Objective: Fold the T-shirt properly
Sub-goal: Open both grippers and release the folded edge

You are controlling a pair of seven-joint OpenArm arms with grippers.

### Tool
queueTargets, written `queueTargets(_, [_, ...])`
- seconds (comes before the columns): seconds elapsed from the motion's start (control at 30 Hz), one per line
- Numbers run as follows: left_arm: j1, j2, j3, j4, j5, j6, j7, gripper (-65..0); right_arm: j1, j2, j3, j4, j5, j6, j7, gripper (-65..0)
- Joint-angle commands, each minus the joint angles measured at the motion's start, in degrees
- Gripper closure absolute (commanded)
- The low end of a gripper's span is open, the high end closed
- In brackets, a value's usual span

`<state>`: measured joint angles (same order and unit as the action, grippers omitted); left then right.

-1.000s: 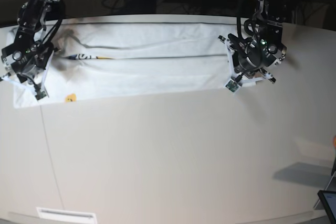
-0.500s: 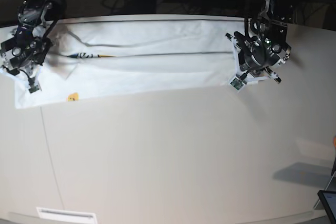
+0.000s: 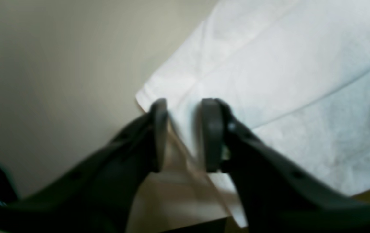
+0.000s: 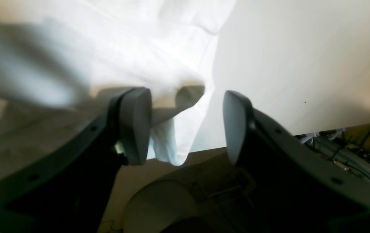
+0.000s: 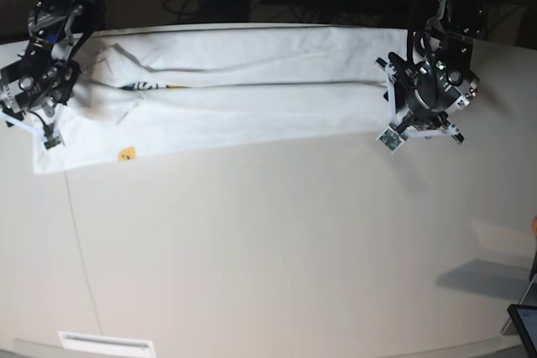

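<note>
First lengthwise fold looks done: the T-shirt (image 5: 243,94) lies as a long flat band along the far edge of the tabletop (image 5: 277,249), running nearly from the far-left corner to past the middle. Still to do: the crosswise folds to bring it down to a compact packet. Cloth is plain white side up, with a long seam line down the middle, a bit of printed colour peeking out near the left end and a small yellow spot by the near-left hem. Right pincer (image 4: 185,124) is spread, cloth edge draped between the jaws but not clamped. Left pincer (image 3: 185,136) is partly spread over the other end's corner; blurry, probably released.
</note>
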<state>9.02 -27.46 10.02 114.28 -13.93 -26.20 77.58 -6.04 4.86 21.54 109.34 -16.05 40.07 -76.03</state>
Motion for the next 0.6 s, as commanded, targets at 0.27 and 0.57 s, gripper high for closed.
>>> queueTargets(0.27, [-3.4,1.6,-7.5,1.4,-14.9,0.0,-0.4,-23.2,1.3,1.5,1.9,1.3,-0.7,-0.1,5.0,-34.1])
queueTargets(0.57, [-2.6,5.5,-22.4,1.3,-35.3,0.1,-0.5,-8.1,-0.2,1.6,1.4,2.3,-0.5,-0.1,21.3,-33.8])
